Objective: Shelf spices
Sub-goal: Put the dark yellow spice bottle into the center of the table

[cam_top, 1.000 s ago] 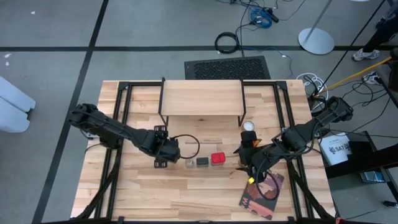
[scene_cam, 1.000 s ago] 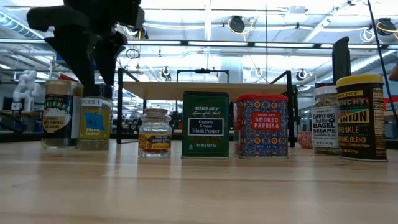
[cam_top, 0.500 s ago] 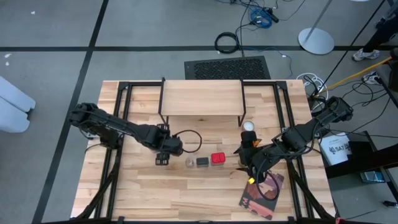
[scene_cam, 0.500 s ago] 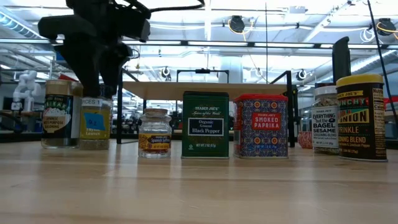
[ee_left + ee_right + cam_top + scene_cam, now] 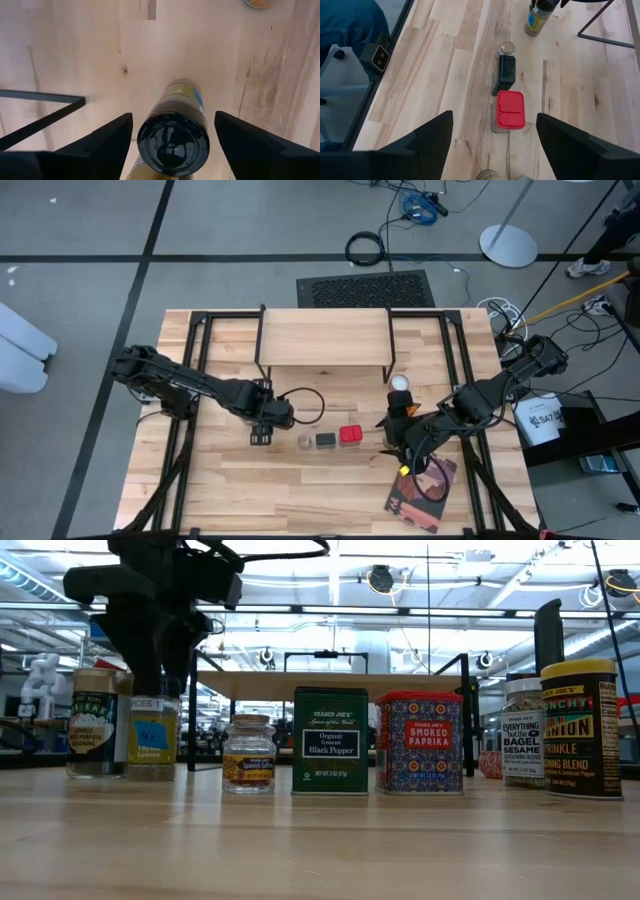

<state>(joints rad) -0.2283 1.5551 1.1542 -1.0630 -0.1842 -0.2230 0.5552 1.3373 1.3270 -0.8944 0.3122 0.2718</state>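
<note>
A black-topped spice jar (image 5: 173,142) with a yellow and blue label (image 5: 152,740) stands on the table at the left end of the row. My left gripper (image 5: 173,150) points down over it, open, one finger on each side of its cap with a thin gap. A tan-topped jar (image 5: 95,720) stands right beside it. Farther right stand a small saffron jar (image 5: 248,752), a dark pepper tin (image 5: 330,740) and a red-topped paprika tin (image 5: 510,110). My right gripper (image 5: 492,150) hangs open above the table's right part. The shelf (image 5: 325,338) stands at the far edge.
A sesame jar (image 5: 522,735) and a yellow-topped onion jar (image 5: 580,728) stand at the right. A white-topped jar (image 5: 400,383) stands by the shelf's right leg. A reddish book (image 5: 422,492) lies near the front right. Black frame bars (image 5: 40,112) run beside the left gripper.
My left gripper has shifted a little toward the table's right edge and now stands straight over the black-topped jar. The jars have not moved.
</note>
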